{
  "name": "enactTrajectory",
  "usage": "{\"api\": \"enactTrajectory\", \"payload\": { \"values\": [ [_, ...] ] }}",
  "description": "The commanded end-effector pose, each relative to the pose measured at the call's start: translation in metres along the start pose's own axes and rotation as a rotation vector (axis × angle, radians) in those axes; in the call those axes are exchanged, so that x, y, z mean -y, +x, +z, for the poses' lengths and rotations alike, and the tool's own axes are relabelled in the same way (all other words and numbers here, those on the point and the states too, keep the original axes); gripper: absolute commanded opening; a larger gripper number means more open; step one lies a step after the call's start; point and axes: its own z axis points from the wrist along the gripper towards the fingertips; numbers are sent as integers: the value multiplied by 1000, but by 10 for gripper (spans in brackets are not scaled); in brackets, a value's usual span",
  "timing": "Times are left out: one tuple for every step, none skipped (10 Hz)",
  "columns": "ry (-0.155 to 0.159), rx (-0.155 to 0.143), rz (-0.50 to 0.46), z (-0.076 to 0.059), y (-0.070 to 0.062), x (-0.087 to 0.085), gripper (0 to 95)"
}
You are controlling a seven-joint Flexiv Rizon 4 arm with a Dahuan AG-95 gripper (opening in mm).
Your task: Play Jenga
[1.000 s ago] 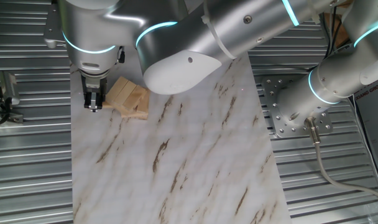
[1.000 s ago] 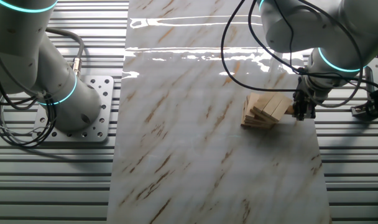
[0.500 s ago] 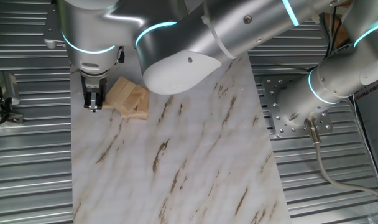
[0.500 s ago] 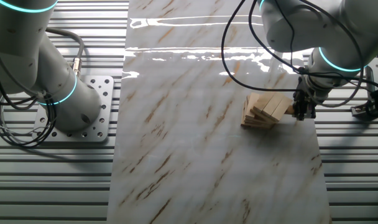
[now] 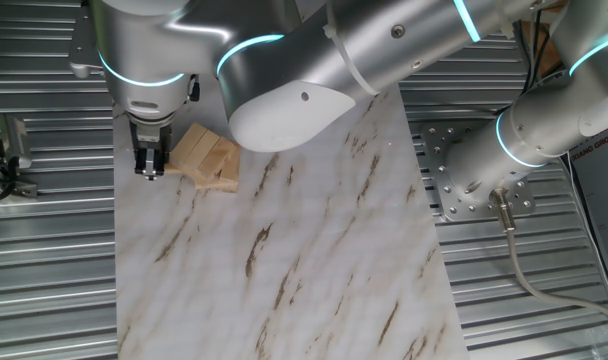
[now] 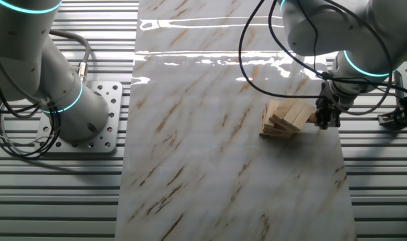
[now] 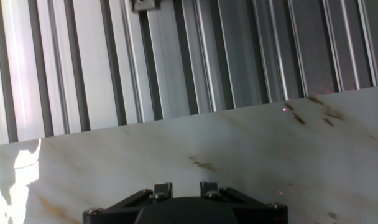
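Marble counter point(image 5: 284, 260), ribbed metal around it.
We hold our pincer point(image 5: 149, 170) low against the Jenga point(image 5: 206, 157) stack's end, probably to work one block loose; clenched or released, we cannot tell.

1. this looks like a robotics lab or test cell — nothing domestic shows.
2. the work surface is a ribbed aluminium table point(image 5: 44, 250) of slotted extrusion rails, seen again close up in the hand view.
3. a marble-patterned sheet point(image 6: 217, 167) lies flat over the rails as a work mat.
4. a silver robot arm point(image 5: 384, 50) with glowing cyan rings is bolted to a drilled mounting plate point(image 5: 464, 175); a second arm base point(image 6: 63, 100) stands on its own plate.
5. loose black cables point(image 6: 16, 144) trail beside that base — bench wiring, not furniture.
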Motion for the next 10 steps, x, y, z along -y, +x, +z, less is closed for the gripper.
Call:
{"api": "enactTrajectory", "payload": {
  "values": [
    [0,0,1,0,0,0,0],
    [0,0,1,0,0,0,0],
    [0,0,1,-1,1,0,0],
    [0,-1,1,-1,1,0,0],
    [0,0,1,-1,1,0,0],
    [0,0,1,-1,1,0,0],
    [0,0,1,-2,1,0,0],
    [0,-1,1,-2,1,0,0],
    [0,-1,2,-2,2,0,0],
    [0,-1,2,-2,2,0,0]
  ]
}}
